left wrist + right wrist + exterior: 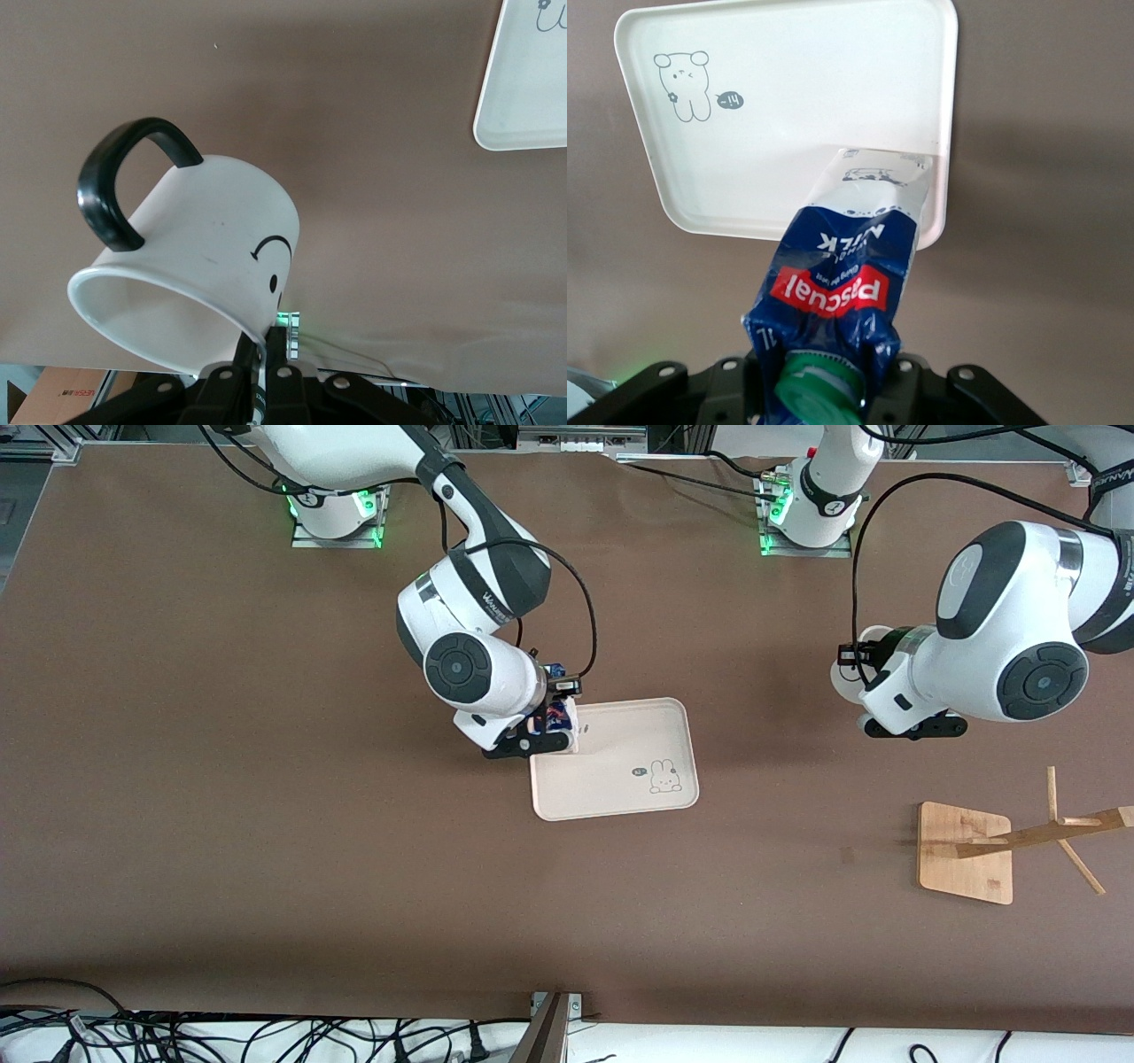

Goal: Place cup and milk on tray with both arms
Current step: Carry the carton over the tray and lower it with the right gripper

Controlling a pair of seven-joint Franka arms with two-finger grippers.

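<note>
The tray [620, 779] is lying flat on the brown table [221, 824] about midway between the two arms' ends; most of its cream floor is showing bare around the bunny drawing [663, 776], and open table is lying around its other edges; the bamboo stand [966, 852] is sitting well apart, toward the left arm's end and nearer to the front camera.

The right gripper [536, 740] is hanging over the tray corner toward the right arm's end, its fingers clamping the crumpled top of the milk carton [846, 283] just beside the green cap [819, 382]; the right wrist view is showing the carton's white base [877, 177] over that corner, just inside the rim, though whether it is touching the tray floor is hard to tell; in the front view the arm's wrist is hiding nearly all of the carton, leaving only a sliver of blue.

The left gripper [917, 728] is hovering over bare table toward the left arm's end, well apart from the tray; its fingers [276, 350] are pinching the rim of the mug [190, 274], one inside and one outside the wall; the mug is hanging tilted, its black handle [115, 190] and smiley face [270, 257] showing; in the front view the arm is covering most of it, and in the left wrist view only one tray corner [523, 88] is showing, cut off by the frame.
</note>
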